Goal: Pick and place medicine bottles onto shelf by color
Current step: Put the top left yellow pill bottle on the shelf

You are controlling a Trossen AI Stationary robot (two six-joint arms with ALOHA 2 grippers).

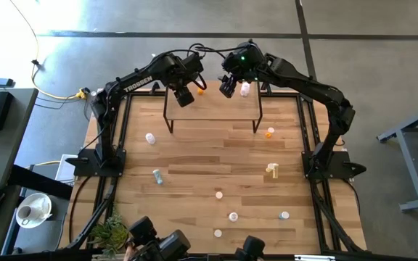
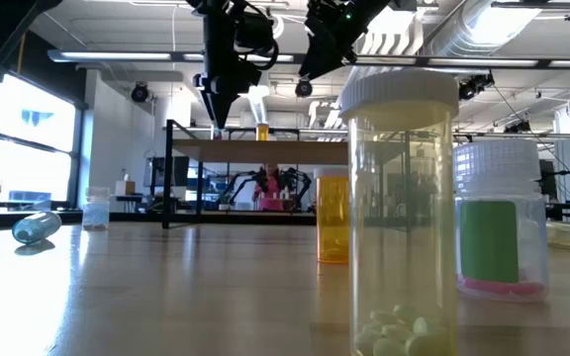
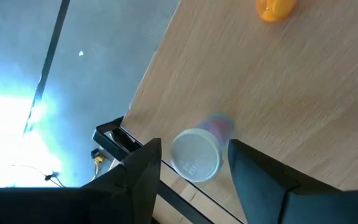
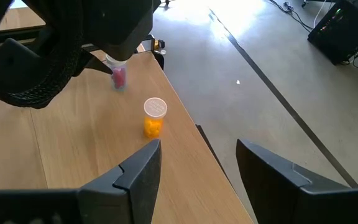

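In the high view, white capital letters reading "TROSSEN" run along the dark upper link of the left robot arm (image 1: 139, 82), in the upper left-centre of the frame. In the left wrist view, the round white cap of the small clear bottle with pink contents (image 3: 196, 154), low in the middle of the frame, carries faint raised lettering that is too blurred to read. In the low view, the green rectangular label on the clear white-capped bottle (image 2: 490, 241) at the right of the frame shows no readable print.
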